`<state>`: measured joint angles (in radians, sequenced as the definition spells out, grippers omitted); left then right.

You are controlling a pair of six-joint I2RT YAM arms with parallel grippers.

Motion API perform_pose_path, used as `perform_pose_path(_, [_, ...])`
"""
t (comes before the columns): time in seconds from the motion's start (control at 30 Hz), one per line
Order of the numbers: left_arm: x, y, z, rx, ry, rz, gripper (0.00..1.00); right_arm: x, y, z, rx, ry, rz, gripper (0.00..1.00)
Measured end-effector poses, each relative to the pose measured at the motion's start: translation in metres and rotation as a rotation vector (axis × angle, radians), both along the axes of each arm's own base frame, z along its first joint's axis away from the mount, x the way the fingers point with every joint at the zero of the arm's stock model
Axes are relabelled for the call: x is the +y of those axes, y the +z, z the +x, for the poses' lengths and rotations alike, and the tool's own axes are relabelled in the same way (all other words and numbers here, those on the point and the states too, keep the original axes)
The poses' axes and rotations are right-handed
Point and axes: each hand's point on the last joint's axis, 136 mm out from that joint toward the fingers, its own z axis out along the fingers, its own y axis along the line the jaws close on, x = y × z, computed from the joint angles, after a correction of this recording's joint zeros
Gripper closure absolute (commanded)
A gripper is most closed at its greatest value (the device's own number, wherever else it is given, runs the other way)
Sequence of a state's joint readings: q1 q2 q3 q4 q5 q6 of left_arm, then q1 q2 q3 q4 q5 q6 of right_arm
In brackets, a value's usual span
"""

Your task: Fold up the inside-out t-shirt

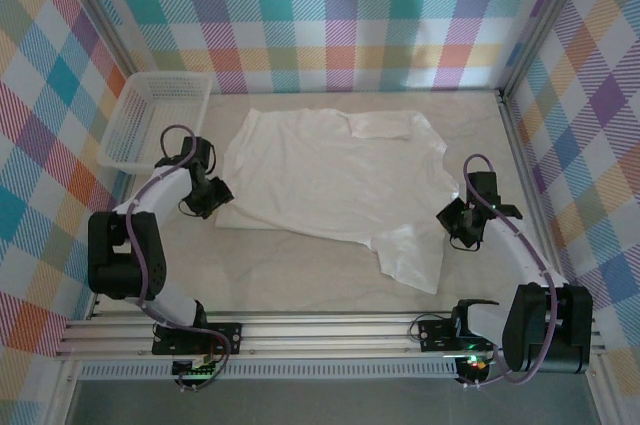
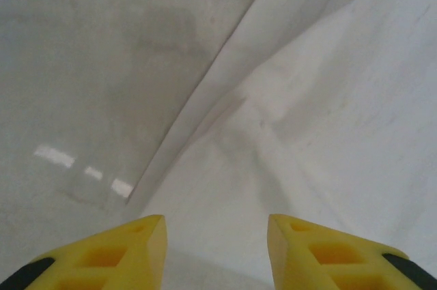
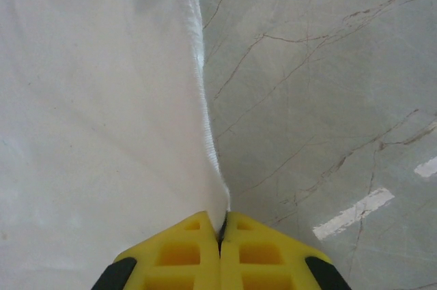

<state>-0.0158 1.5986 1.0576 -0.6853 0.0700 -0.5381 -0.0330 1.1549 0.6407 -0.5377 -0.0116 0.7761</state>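
The inside-out t-shirt point(image 1: 330, 175) lies spread out on the table, plain white, with one sleeve folded over at the far right and a flap hanging toward the near right. My left gripper point(image 1: 212, 195) is at the shirt's near left edge. In the left wrist view its yellow fingers point(image 2: 217, 225) stand apart over the white cloth point(image 2: 328, 99), whose hem runs diagonally ahead. My right gripper point(image 1: 455, 223) is at the shirt's right edge. In the right wrist view its jaws point(image 3: 220, 225) are pressed together on the hem of the shirt point(image 3: 102, 112).
A white lattice basket point(image 1: 160, 115) stands at the far left against the wall. Checked walls close in the table point(image 1: 300, 265) on three sides. An aluminium rail with the arm bases runs along the near edge.
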Motion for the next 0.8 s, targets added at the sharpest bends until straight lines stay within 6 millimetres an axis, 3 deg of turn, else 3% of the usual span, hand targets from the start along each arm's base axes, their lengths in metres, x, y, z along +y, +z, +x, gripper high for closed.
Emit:
perform_pose_path(0.2, [0.000,-0.018,0.017,0.024,-0.006,0.004,0.60,0.000,-0.001,-0.001,0.005,0.006,-0.003,1.00])
perform_pose_path(0.43, [0.001,-0.034,0.023,0.053,-0.007,0.003,0.90,0.000,-0.001,-0.001,0.006,0.006,-0.003,1.00])
perform_pose_path(0.53, [0.002,-0.034,0.022,0.053,-0.009,0.006,0.94,0.000,-0.001,-0.002,0.006,0.006,-0.003,1.00])
perform_pose_path(0.63, [0.003,-0.026,0.016,0.057,-0.015,0.016,0.99,0.000,-0.001,-0.002,0.007,0.006,-0.002,1.00])
perform_pose_path(0.8, [0.004,0.015,-0.011,-0.012,-0.023,0.020,1.00,0.001,-0.001,-0.002,0.008,0.010,0.004,1.00])
